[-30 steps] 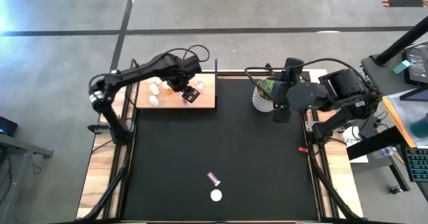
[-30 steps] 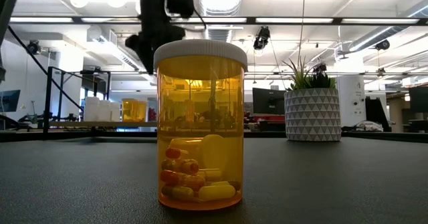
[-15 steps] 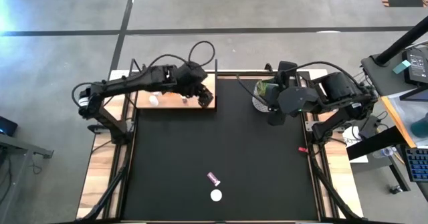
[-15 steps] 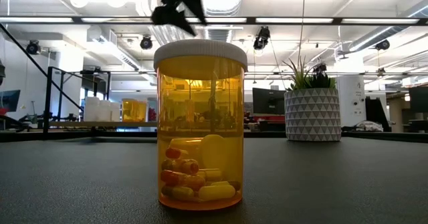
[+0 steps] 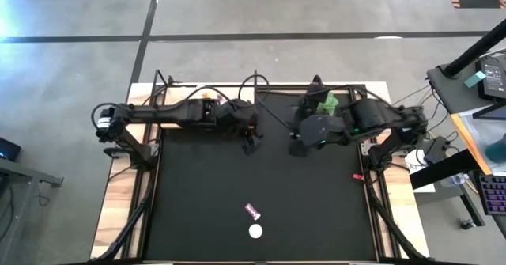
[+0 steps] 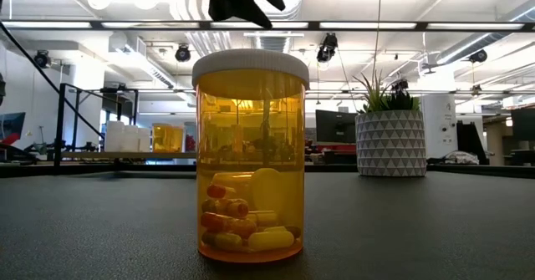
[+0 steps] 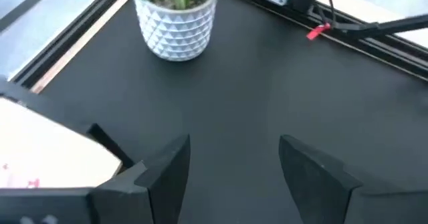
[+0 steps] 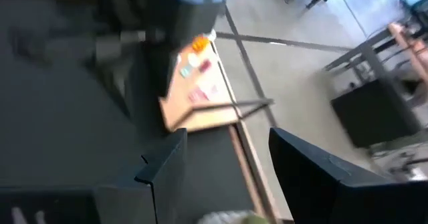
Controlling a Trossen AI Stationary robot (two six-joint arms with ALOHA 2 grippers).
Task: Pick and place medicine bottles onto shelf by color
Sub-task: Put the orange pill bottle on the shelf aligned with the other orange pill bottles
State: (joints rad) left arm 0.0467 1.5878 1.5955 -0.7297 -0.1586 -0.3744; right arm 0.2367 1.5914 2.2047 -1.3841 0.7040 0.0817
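Observation:
An amber bottle with a white cap [image 6: 251, 155] stands upright on the black mat near its front edge; from above only its cap [image 5: 255, 232] shows. A maroon bottle [image 5: 251, 210] lies on its side just behind it. The wooden shelf [image 8: 200, 103] sits at the far left with several small bottles [image 8: 198, 45] on it, mostly under my left arm in the high view. My left gripper [image 5: 251, 144] is open and empty above the mat, just off the shelf's right end [image 7: 47, 150]. My right gripper [image 5: 296, 148] is open and empty beside it, above the mat's far middle.
A white patterned pot with a green plant [image 7: 177, 17] stands at the far right of the mat, partly under my right arm [image 5: 324, 103]. The two grippers hover close together. A small red piece [image 5: 357, 176] lies at the mat's right edge.
My left gripper has left the shelf and swung toward the table's right and a little nearer, out over the mat. My right gripper has gone from beside the plant pot toward the table's left, ending close to the left gripper. The bottles on the mat have stayed put.

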